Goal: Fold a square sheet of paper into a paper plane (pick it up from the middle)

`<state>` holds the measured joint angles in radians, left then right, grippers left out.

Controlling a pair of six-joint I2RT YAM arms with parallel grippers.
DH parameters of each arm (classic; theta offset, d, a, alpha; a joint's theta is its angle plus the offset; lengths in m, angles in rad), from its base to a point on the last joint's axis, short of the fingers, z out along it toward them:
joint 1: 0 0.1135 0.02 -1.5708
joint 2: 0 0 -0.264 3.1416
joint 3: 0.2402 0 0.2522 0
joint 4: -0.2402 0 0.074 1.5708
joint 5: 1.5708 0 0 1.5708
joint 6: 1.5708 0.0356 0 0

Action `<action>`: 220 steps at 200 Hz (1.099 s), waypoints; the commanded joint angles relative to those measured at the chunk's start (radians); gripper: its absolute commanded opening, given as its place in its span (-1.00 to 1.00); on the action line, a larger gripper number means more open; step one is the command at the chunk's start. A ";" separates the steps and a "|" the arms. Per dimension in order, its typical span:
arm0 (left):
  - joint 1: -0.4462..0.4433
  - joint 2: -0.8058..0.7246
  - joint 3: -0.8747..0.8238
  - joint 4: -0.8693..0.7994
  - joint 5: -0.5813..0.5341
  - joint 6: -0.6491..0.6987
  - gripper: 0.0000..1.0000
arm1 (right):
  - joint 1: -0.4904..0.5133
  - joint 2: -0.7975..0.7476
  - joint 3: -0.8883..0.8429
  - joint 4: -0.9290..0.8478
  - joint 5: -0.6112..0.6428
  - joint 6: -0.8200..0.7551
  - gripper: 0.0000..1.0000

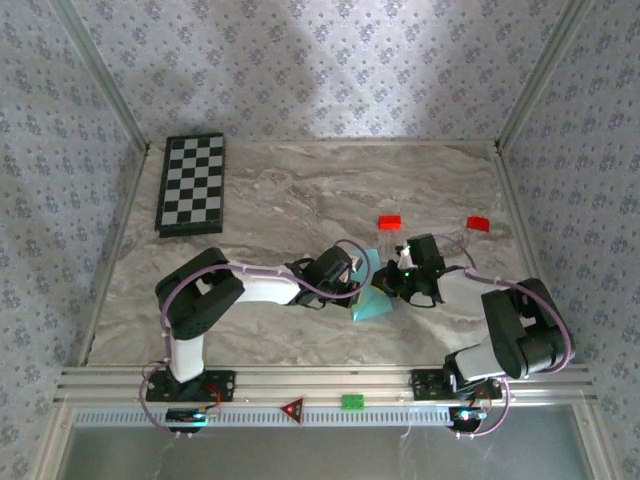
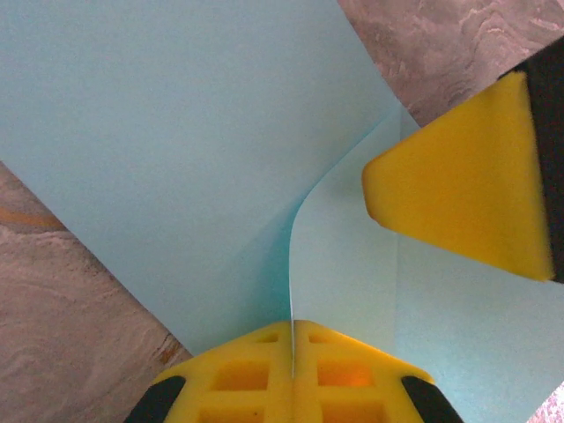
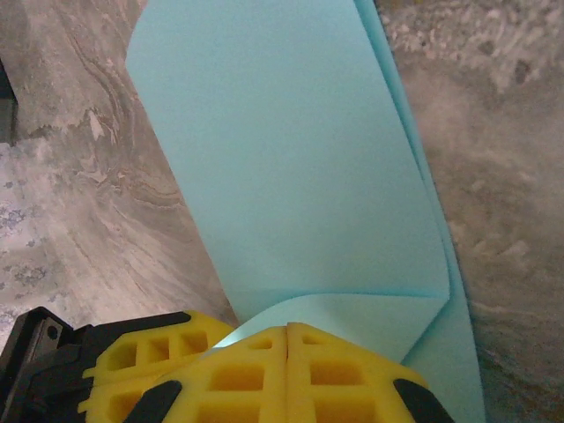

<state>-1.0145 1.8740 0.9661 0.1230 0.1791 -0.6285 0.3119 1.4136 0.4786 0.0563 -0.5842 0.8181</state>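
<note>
Pale grey walls point(image 1: 60, 150) with a small floral print enclosed a marbled grey-beige tabletop point(image 1: 300, 190). A silver aluminium rail point(image 1: 330, 382) ran along its near edge; soft light patched the back wall point(image 1: 400, 60).

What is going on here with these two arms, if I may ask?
The two arms meet mid-table at a light cyan-blue sheet of paper that is partly folded. The left gripper is shut on a curled layer of it, and the right gripper is pinching a folded end. The sheet is not yet a narrow dart.
</note>
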 commanded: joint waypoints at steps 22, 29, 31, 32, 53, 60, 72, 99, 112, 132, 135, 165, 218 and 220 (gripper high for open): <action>-0.006 0.051 -0.012 -0.143 0.003 0.015 -1.00 | -0.010 0.057 -0.011 -0.044 0.023 -0.046 -0.93; -0.006 0.051 -0.013 -0.141 0.002 0.015 -1.00 | -0.012 0.066 -0.017 -0.053 0.032 -0.055 -0.95; -0.005 0.051 -0.012 -0.141 0.003 0.015 -1.00 | -0.013 0.068 -0.018 -0.055 0.034 -0.058 -0.95; -0.005 0.051 -0.012 -0.141 0.002 0.015 -1.00 | -0.013 0.071 -0.019 -0.056 0.034 -0.058 -0.95; -0.005 0.052 -0.006 -0.143 0.007 0.012 -1.00 | -0.017 0.085 -0.040 -0.064 0.047 -0.072 -0.99; -0.006 0.051 -0.006 -0.140 0.007 0.010 -1.00 | -0.017 0.083 -0.042 -0.074 0.060 -0.073 -0.99; -0.005 0.046 -0.004 -0.138 0.006 0.006 -1.00 | -0.017 0.075 -0.049 -0.075 0.065 -0.074 -1.00; -0.001 0.022 0.016 -0.166 0.000 0.006 -0.90 | -0.019 0.058 -0.044 -0.087 0.073 -0.079 -1.00; 0.003 0.002 0.026 -0.180 -0.005 0.005 -0.81 | -0.017 0.063 -0.041 -0.083 0.068 -0.079 -1.00; 0.012 -0.038 0.042 -0.211 -0.013 0.000 -0.65 | -0.013 0.070 -0.041 -0.078 0.066 -0.077 -1.00; 0.014 -0.043 0.044 -0.219 -0.016 0.000 -0.63 | -0.014 0.072 -0.043 -0.076 0.066 -0.079 -1.00; 0.022 -0.112 0.063 -0.282 -0.026 -0.020 -0.42 | -0.011 0.078 -0.045 -0.069 0.068 -0.074 -1.00; 0.021 -0.199 0.016 -0.171 0.051 -0.078 -0.60 | -0.008 0.082 -0.041 -0.067 0.071 -0.070 -1.00; 0.021 -0.198 0.017 -0.165 0.061 -0.079 -0.63 | -0.009 0.081 -0.042 -0.067 0.071 -0.070 -1.00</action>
<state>-0.9928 1.7126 1.0019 -0.1028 0.1707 -0.6785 0.2996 1.4651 0.4633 0.0639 -0.5831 0.7654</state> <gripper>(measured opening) 0.248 0.064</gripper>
